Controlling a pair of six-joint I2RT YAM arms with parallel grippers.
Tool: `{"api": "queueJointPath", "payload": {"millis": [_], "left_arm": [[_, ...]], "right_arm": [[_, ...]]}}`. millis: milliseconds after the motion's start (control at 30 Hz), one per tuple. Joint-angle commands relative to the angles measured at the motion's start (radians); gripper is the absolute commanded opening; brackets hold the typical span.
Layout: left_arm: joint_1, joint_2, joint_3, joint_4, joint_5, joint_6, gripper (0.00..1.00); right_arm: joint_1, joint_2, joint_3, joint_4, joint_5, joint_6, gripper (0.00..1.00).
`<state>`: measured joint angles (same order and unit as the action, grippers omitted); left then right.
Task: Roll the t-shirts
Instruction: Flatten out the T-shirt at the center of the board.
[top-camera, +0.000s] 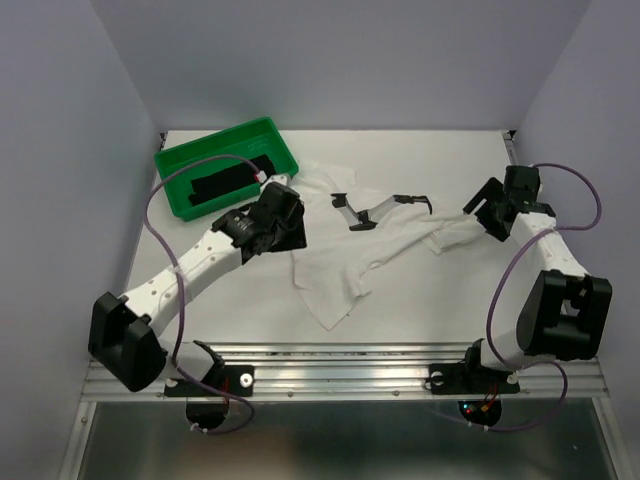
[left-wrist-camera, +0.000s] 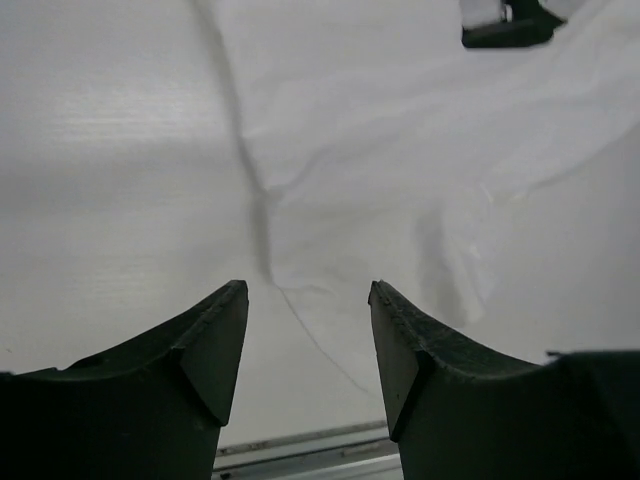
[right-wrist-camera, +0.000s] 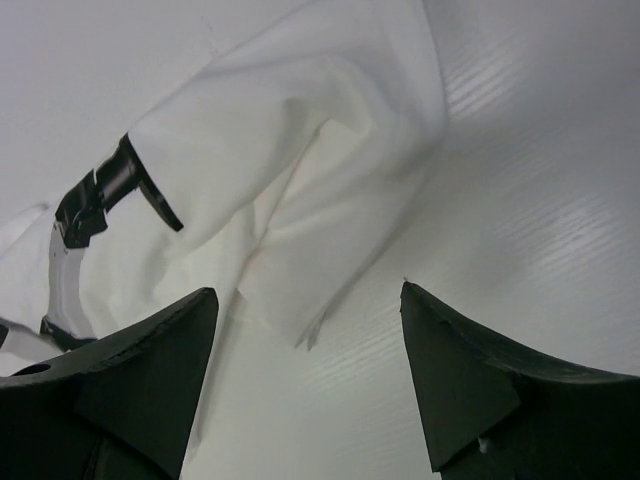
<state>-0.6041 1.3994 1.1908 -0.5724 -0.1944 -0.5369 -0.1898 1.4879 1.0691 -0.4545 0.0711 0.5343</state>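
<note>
One white t-shirt (top-camera: 345, 262), wrinkled, spread mid counter (top-camera: 430, 300) between both arms. Left jaws wide apart, holding nothing, over the cloth's left part; right jaws likewise wide and empty, beside a sleeve end at right. Green tray (top-camera: 215, 138) at far left corner, near the shirt's far edge.

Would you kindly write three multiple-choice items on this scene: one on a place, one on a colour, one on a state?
1. Where on the table does the green tray stand? A) near right B) far left C) centre
2. What colour is the t-shirt? A) blue B) red C) white
3. How is the right gripper? A) open above the t-shirt B) shut on the t-shirt C) shut on the tray
Answers: 1 B, it sits at the far left corner; 2 C, every view shows white cloth; 3 A, its jaws stand apart, empty.
</note>
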Motion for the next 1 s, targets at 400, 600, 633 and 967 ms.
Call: {"api": "queueJointPath", "payload": {"millis": [400, 600, 633, 967], "left_arm": [[-0.353, 0.044, -0.358, 0.167, 0.158, -0.489, 0.85], [-0.381, 0.174, -0.313, 0.209, 0.158, -0.489, 0.81], [-0.382, 0.190, -0.306, 0.212, 0.156, -0.488, 0.80], [-0.330, 0.022, -0.186, 0.017, -0.051, -0.468, 0.00]], "right_arm": [[-0.003, -0.172, -0.172, 0.007, -0.185, -0.031, 0.83], [-0.003, -0.187, -0.189, 0.007, -0.200, -0.031, 0.83], [-0.003, -0.189, -0.190, 0.007, -0.202, -0.031, 0.83], [0.012, -0.207, -0.216, 0.025, -0.289, -0.031, 0.81]]}}
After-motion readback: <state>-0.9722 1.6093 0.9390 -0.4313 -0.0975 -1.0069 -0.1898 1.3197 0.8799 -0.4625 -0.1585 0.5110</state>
